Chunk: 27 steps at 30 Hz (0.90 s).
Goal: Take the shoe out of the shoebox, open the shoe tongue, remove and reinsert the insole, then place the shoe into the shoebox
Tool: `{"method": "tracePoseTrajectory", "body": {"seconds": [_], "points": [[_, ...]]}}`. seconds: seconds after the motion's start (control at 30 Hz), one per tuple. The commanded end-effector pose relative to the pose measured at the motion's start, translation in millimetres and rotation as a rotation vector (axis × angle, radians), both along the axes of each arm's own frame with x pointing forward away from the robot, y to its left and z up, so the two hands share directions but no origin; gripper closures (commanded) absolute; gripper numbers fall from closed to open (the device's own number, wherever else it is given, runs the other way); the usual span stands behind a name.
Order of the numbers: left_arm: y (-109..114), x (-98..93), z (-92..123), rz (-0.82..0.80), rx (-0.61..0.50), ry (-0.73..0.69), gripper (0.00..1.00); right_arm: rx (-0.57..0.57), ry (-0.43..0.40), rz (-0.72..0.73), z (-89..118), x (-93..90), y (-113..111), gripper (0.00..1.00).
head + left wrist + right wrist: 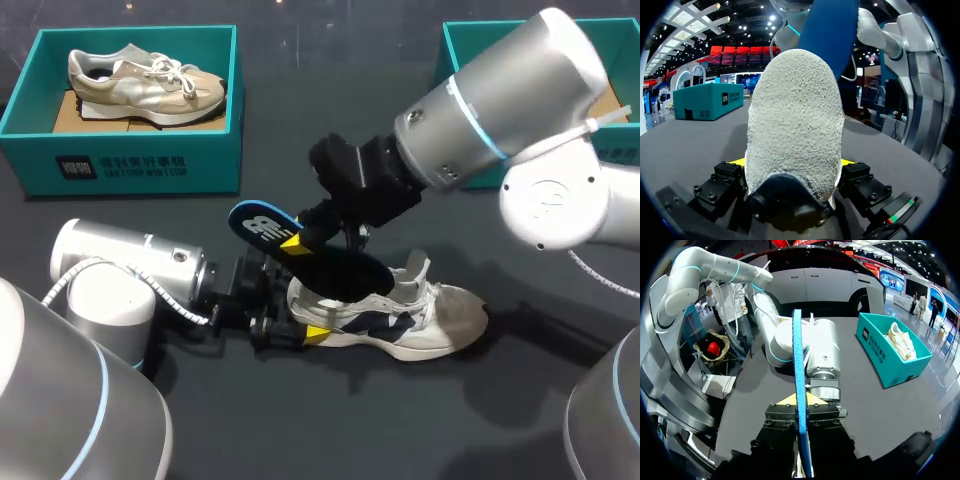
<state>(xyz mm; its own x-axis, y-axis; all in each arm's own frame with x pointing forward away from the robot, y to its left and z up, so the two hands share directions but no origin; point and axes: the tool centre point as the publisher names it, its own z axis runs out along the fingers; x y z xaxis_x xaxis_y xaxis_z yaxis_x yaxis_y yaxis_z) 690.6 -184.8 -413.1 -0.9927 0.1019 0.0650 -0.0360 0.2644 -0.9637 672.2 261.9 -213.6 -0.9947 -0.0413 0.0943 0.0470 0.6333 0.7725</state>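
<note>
In the head view the right arm [500, 110] covers most of the right-hand shoebox [462, 45], so its contents cannot be told. The insole [335, 265] and the left end effector [300, 322] hide the heel of the shoe [430, 325]. Whether the insole's lower end sits inside the shoe cannot be told. In the left wrist view that heel leaves only 2 yellow slivers of the fingertips [848, 161] showing. In the right wrist view the edge-on insole in the right end effector [800, 402] is cut off at the rim.

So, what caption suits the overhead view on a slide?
Left jaws grip the white sneaker by the heel; right jaws, shut on the insole, hold it at the shoe's opening.
</note>
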Motion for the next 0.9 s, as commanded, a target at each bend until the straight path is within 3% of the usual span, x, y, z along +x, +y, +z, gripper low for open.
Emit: {"method": "tracePoseTrajectory", "body": {"seconds": [0.03, 0.5, 0.7, 0.9], "points": [[-1, 0.2, -1, -0.001, 0.003, 0.0, 1.0, 0.107, 0.007, 0.008, 20, -7.4, -44, 1.0], [-1, 0.2, -1, -0.001, 0.003, 0.0, 1.0, 0.107, 0.007, 0.008, 20, -7.4, -44, 1.0], [-1, 0.2, -1, -0.001, 0.003, 0.0, 1.0, 0.218, 0.054, -0.026, 50, -27.7, -77, 1.0], [-1, 0.2, -1, -0.001, 0.003, 0.0, 1.0, 0.281, 0.014, 0.002, 87, -45.9, -93, 1.0]]}}
